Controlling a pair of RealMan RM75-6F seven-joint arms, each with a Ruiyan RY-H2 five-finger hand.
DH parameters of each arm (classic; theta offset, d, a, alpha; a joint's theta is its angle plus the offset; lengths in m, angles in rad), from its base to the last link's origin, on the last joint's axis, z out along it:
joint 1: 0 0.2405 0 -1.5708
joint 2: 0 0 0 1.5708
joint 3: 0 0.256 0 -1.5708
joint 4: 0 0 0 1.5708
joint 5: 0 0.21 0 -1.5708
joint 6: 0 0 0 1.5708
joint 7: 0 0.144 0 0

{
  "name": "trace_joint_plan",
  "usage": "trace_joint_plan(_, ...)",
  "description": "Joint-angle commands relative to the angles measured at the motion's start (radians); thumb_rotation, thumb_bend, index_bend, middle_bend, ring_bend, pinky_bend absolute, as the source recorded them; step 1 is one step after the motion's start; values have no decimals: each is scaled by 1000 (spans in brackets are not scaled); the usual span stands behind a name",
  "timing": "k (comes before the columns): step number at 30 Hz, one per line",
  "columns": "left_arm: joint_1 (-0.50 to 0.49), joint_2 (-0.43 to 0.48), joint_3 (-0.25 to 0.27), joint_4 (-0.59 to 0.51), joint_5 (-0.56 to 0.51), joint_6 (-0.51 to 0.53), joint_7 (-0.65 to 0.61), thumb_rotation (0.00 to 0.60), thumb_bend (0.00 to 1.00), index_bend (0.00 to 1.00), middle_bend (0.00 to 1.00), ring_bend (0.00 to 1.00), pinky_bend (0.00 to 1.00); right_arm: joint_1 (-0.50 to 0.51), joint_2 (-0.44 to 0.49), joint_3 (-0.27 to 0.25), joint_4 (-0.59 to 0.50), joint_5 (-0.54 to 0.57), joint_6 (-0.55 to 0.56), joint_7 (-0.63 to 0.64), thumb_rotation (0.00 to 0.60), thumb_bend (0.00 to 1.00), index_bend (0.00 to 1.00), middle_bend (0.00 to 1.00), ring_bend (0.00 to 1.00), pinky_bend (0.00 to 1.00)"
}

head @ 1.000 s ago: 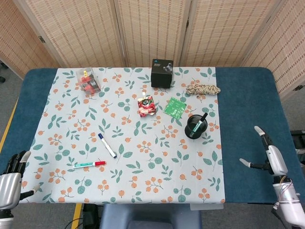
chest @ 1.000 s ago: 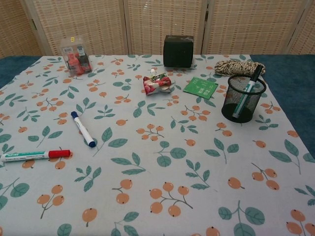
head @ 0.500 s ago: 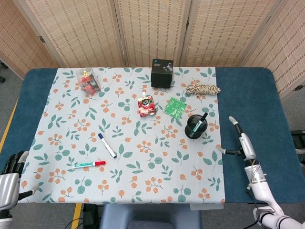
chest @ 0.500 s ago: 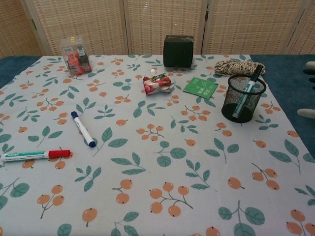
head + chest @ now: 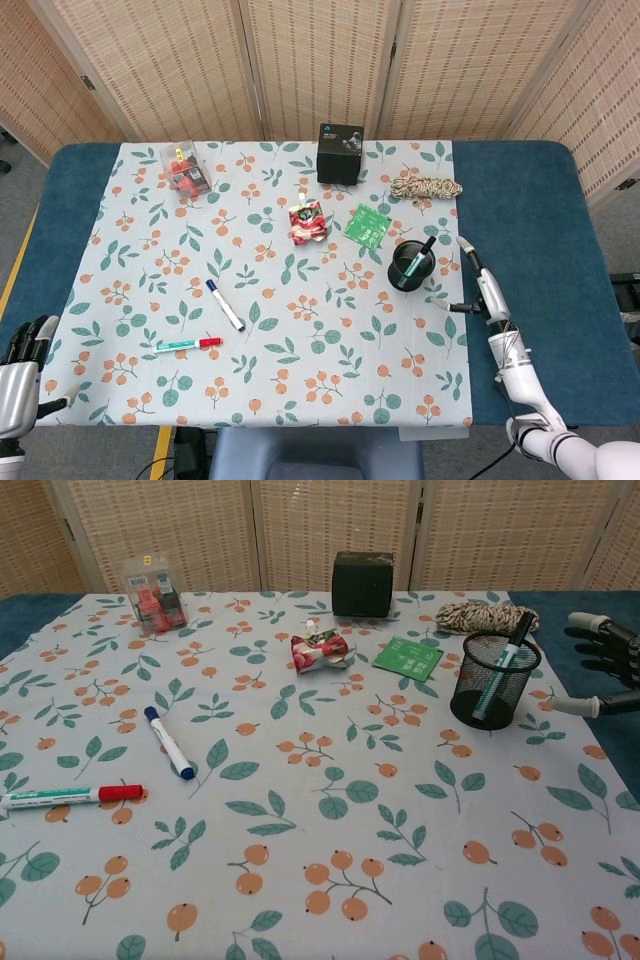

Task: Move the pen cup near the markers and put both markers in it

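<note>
A black mesh pen cup (image 5: 411, 264) (image 5: 494, 679) stands at the right side of the floral cloth with a green pen in it. A blue-capped marker (image 5: 225, 305) (image 5: 168, 742) and a red-capped marker (image 5: 189, 345) (image 5: 72, 796) lie left of centre near the front. My right hand (image 5: 479, 287) (image 5: 607, 667) is open, fingers spread, just right of the cup and apart from it. My left hand (image 5: 22, 372) hovers at the front left corner, off the cloth, holding nothing, with its fingers apart.
A black box (image 5: 340, 152), a coil of rope (image 5: 426, 187), a green card (image 5: 368, 224), a crumpled red packet (image 5: 306, 222) and a clear plastic case (image 5: 185, 170) lie across the back half of the table.
My right hand has moved left and forward from the front right edge to just beside the pen cup. The left hand has barely moved.
</note>
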Motion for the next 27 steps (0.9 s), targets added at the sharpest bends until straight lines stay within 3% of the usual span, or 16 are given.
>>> trace_joint_plan(1, 1, 2, 0, 0, -1, 1, -3, 600, 132, 0, 108, 103, 443, 25, -26, 8, 30, 4, -19, 25, 600, 57, 0, 0, 0, 0)
trace_joint_plan(12, -2, 7, -6, 1, -17, -7, -11, 600, 131, 0, 109, 104, 443, 98, -117, 23, 142, 22, -85, 69, 600, 88, 13, 20, 0, 0)
trace_joint_plan(16, -5, 5, -8, 3, -26, -11, -4, 600, 132, 0, 109, 104, 443, 117, -159, 31, 193, 31, -93, 76, 600, 137, 140, 121, 45, 32)
trace_joint_plan(20, -7, 5, -13, 7, -34, -12, -3, 600, 132, 0, 109, 104, 443, 127, -187, 35, 231, 34, -81, 78, 600, 189, 295, 245, 166, 163)
trace_joint_plan(27, -12, -2, -17, 11, -47, -18, 7, 600, 132, 0, 110, 104, 443, 110, -178, 34, 220, 27, -7, 72, 600, 244, 397, 327, 251, 261)
